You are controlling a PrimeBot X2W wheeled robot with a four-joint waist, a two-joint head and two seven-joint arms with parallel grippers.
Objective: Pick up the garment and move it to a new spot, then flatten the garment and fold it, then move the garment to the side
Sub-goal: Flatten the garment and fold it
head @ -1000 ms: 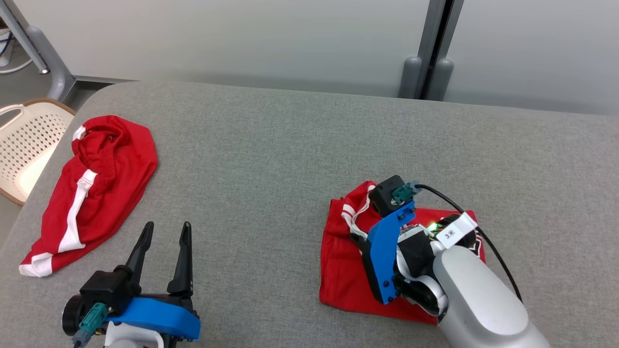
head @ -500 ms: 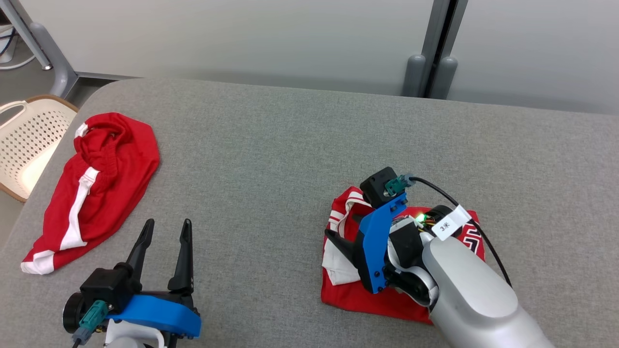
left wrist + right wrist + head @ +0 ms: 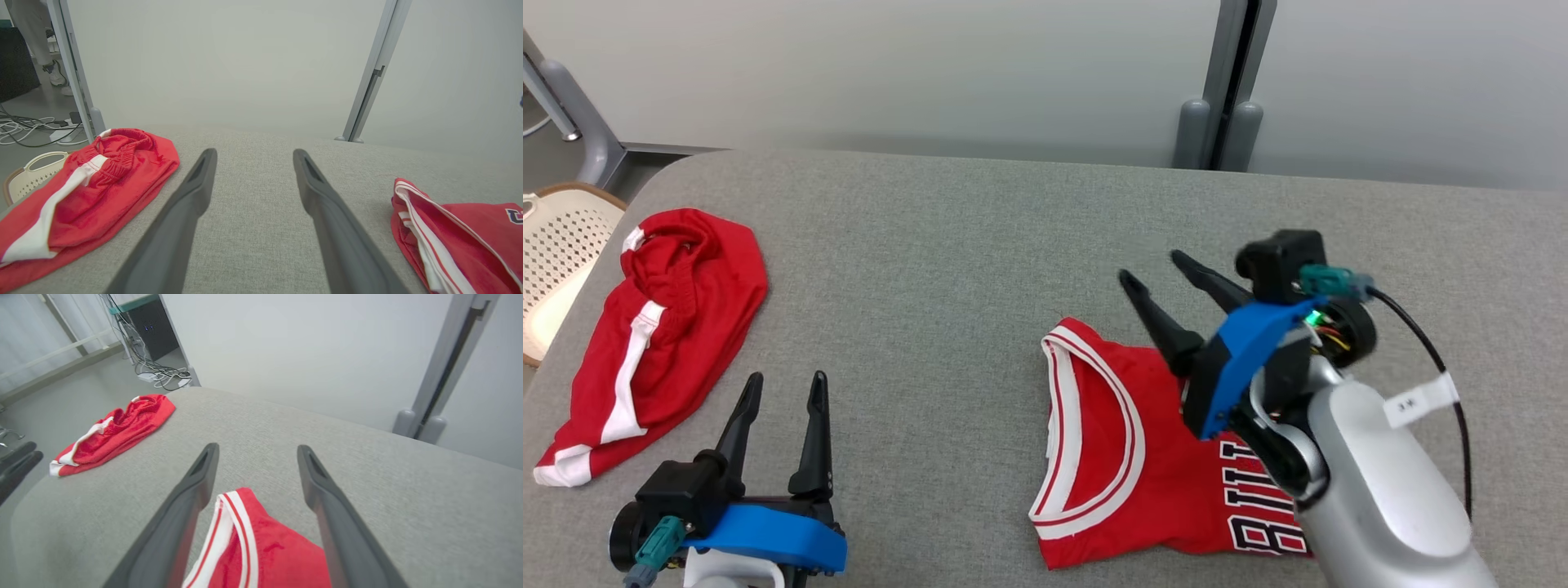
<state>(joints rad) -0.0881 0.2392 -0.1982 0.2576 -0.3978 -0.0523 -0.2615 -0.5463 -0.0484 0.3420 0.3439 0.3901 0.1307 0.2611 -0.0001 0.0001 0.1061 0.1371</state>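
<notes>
A red jersey (image 3: pixel 1127 457) with white trim and white-edged black lettering lies folded on the grey table (image 3: pixel 947 245), right of centre. It also shows at the right edge of the left wrist view as the jersey (image 3: pixel 461 237), and under the fingers in the right wrist view as the jersey (image 3: pixel 265 555). My right gripper (image 3: pixel 1150 265) is open and raised above the jersey's far edge, holding nothing; its tips (image 3: pixel 257 446) point over bare table. My left gripper (image 3: pixel 787 376) stands open and empty near the front left edge, fingers (image 3: pixel 254 152) apart over the cloth-free surface.
Crumpled red shorts (image 3: pixel 662 318) with a white stripe lie at the table's left end, also seen as shorts (image 3: pixel 94 183) and shorts (image 3: pixel 118 428). A cream perforated basket (image 3: pixel 556 245) stands on the floor beyond the left edge. A grey partition wall runs behind the table.
My right gripper has let go of the jersey, opened and lifted up and back. The jersey now lies flatter with its neckline showing. The head camera has shifted slightly.
</notes>
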